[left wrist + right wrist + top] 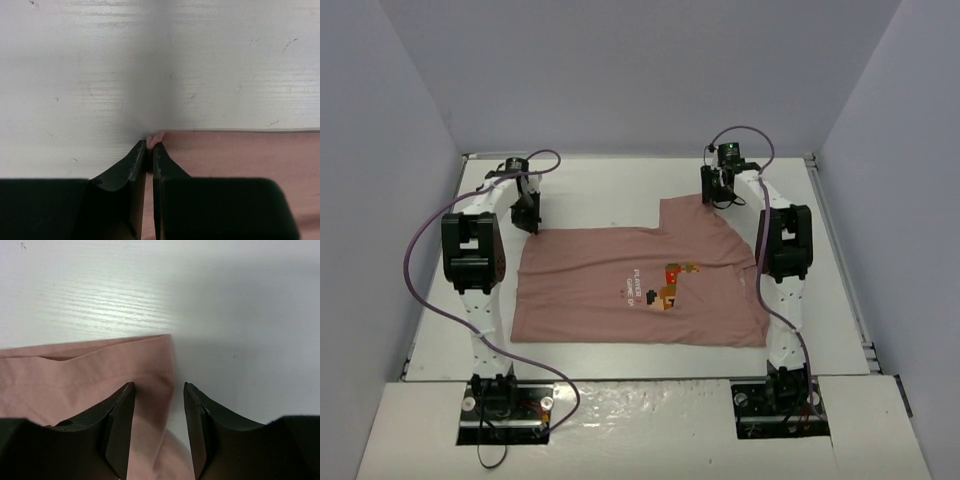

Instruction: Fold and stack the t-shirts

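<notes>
From the top camera, the dusty-pink t-shirt [620, 290] is lying spread flat across the middle of the white worktop [620, 185], pixel-figure print [670, 283] facing up, with one sleeve sticking out toward the far right. Both arms are reaching way out to the far side: the left gripper [527, 216] is sitting right at the shirt's far-left corner, and the right gripper [717, 190] is parked at the tip of that far-right sleeve. Over on the left wrist cam, the left gripper [149, 149] is pinching down hard. The jaws are nearly touching, with just a little nub of pink fabric poking out between the tips, so it's clamping the corner of the dusty-pink t-shirt [235, 165], which is running off to the right along the worktop [150, 60]. On the right wrist cam, the right gripper [158, 386] is sitting with its jaws a moderate way apart, straddling the stitched sleeve hem of the dusty-pink t-shirt [75, 375] and not squeezing it.
</notes>
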`<move>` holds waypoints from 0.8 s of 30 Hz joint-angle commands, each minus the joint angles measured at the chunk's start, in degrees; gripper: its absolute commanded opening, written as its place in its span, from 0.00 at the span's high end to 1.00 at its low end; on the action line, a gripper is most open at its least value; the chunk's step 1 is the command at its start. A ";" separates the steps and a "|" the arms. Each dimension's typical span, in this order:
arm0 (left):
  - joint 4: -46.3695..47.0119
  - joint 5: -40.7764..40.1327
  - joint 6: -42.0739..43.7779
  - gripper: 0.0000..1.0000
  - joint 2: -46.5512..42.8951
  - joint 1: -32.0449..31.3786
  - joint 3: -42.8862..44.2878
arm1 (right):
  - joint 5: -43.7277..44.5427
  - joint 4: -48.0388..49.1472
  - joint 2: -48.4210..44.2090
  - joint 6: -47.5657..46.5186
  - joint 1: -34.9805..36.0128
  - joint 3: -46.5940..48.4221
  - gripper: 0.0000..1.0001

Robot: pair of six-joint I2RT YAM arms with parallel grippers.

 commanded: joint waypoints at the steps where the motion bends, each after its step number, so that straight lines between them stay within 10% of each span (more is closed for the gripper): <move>1: -0.54 0.03 -0.79 1.00 -0.66 -0.15 1.87 | -4.32 3.19 1.80 -1.28 -0.84 4.93 0.59; 10: -0.56 -0.08 -0.87 1.00 0.26 -0.22 3.03 | -8.58 3.68 5.86 -1.72 -1.05 8.06 0.63; 19: -0.80 0.49 -0.95 1.00 0.73 0.20 4.01 | -8.64 3.60 5.60 -2.04 -1.22 7.69 0.99; 24: -0.77 1.86 -0.33 1.00 1.85 1.09 9.29 | -7.49 3.60 5.63 -4.07 -1.31 13.87 1.00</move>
